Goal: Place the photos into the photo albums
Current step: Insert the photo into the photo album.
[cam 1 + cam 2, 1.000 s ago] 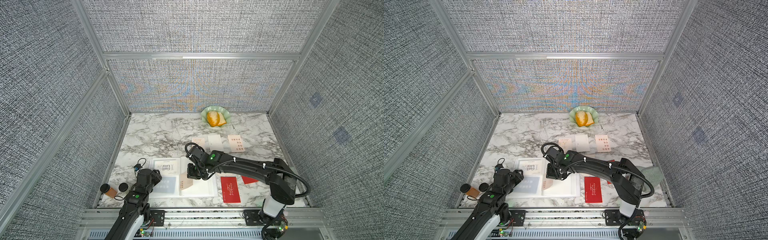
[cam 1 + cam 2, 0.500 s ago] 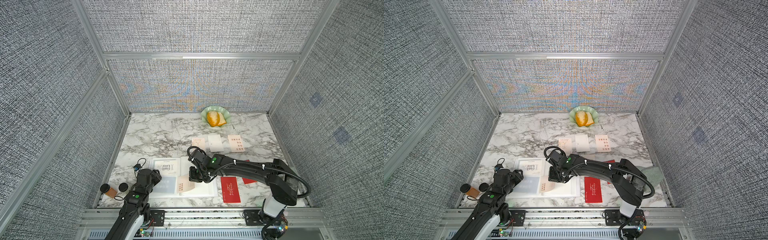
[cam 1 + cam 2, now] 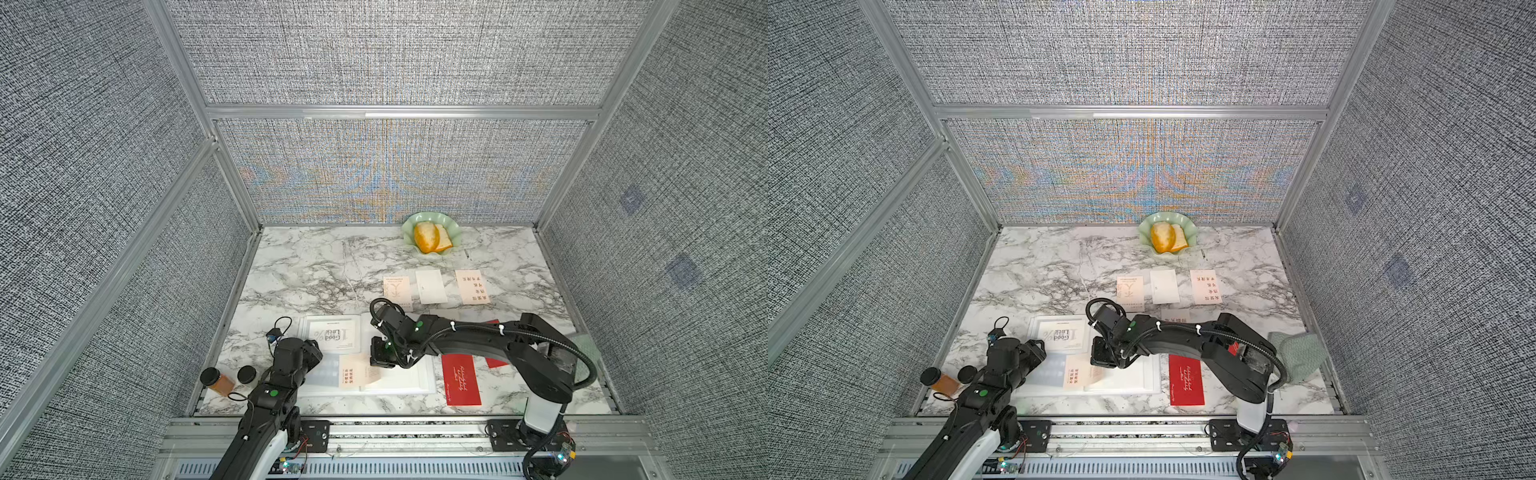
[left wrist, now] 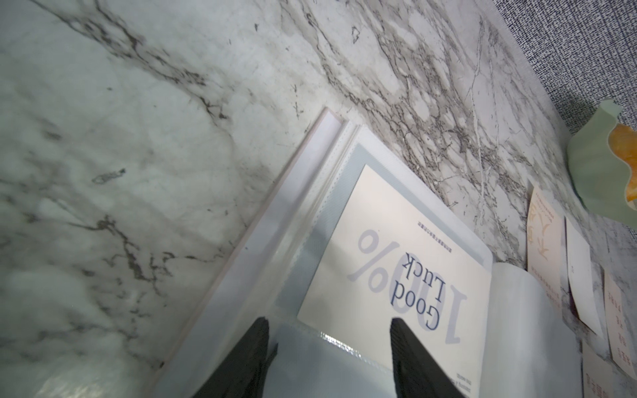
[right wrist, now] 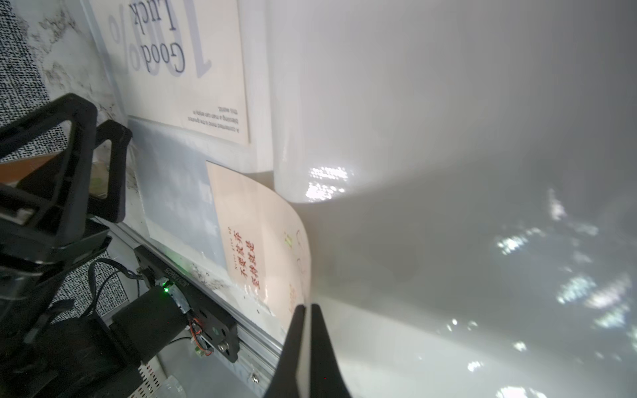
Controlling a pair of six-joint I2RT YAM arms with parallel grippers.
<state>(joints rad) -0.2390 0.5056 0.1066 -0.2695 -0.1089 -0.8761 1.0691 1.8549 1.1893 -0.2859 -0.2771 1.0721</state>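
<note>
One cream photo (image 5: pixel 262 241) in clenched right gripper (image 5: pixel 307 309); left gripper (image 4: pixel 329 325) half-spread, perhaps touching album (image 4: pixel 255 241).

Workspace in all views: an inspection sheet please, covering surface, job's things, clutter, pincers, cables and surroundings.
Surface: white grey-veined marble tabletop.
Job's things: open white photo album at front; cream red-lettered card curled up at its front pocket; three pale cards behind, red card beside.
Clutter: green scalloped dish, amber black-lidded jar, green cloth.
Pincers: left pincer open over the album's sleeve; right pincer shut on the cream card.
Cables: black loop by left arm.
Surroundings: grey woven walls, aluminium frame.
</note>
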